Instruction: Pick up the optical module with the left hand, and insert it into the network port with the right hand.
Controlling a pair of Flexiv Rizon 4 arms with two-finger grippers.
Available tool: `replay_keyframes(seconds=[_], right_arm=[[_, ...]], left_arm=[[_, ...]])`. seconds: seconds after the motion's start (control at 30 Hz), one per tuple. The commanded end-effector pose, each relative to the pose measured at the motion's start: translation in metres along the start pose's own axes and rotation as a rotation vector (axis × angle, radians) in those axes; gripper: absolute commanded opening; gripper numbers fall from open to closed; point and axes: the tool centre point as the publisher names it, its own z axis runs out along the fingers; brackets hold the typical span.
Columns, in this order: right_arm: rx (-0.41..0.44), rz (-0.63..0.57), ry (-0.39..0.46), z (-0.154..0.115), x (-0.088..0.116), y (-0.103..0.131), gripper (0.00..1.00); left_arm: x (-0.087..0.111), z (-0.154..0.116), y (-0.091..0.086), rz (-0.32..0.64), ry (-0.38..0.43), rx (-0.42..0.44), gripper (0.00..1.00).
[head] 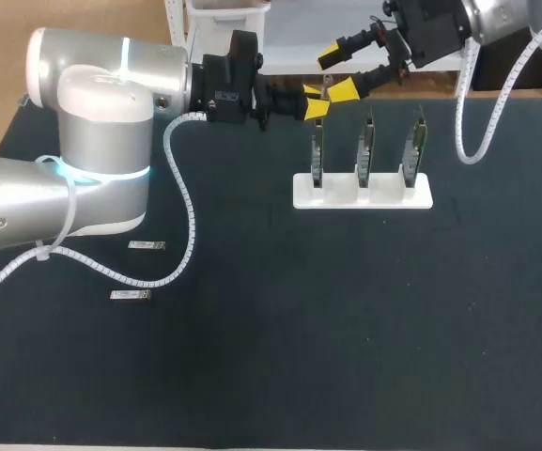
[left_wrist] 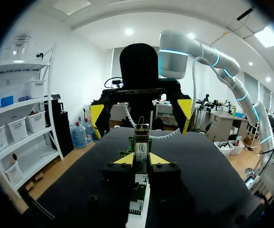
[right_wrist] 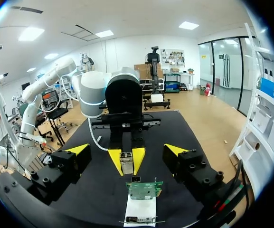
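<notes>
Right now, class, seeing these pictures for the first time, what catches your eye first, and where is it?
Two yellow-tipped tools face each other over the far side of the table: the left tool is shut on a small optical module, and the right tool stands open before it. Close by, a white rack holds three upright circuit boards, and two spare modules lie near the left arm.

Silver-white arms (head: 92, 122), cyan-lit rings (head: 101, 174), ribbed white cables (head: 179, 178); left pincer (head: 317, 101) and right pincer (head: 336, 73) black, yellow-tipped.

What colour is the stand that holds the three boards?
White; the stand shows best in the head view.
</notes>
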Motion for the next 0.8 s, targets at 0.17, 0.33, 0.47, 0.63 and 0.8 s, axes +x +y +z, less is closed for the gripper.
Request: replay_keyframes(seconds=[0.17, 0.33, 0.47, 0.63, 0.8], right_arm=[[0.005, -0.001, 0.006, 0.0030, 0.0005, 0.0047, 1.00], [0.010, 0.000, 0.002, 0.0016, 0.0005, 0.0040, 1.00], [0.012, 0.000, 0.000, 0.0009, 0.0007, 0.0041, 0.47], [0.009, -0.001, -0.001, 0.0004, 0.0018, 0.0049, 0.00], [0.009, 0.001, -0.001, -0.0004, 0.0028, 0.0054, 0.00]], left_arm=[[0.0004, 0.0001, -0.0006, 0.001, -0.002, -0.003, 0.00], [0.0004, 0.0001, -0.0006, 0.001, -0.002, -0.003, 0.00], [0.0004, 0.0001, -0.0006, 0.001, -0.002, -0.003, 0.00], [0.0004, 0.0001, -0.0006, 0.001, -0.002, -0.003, 0.00], [0.0004, 0.0001, -0.0006, 0.001, -0.002, -0.003, 0.00]])
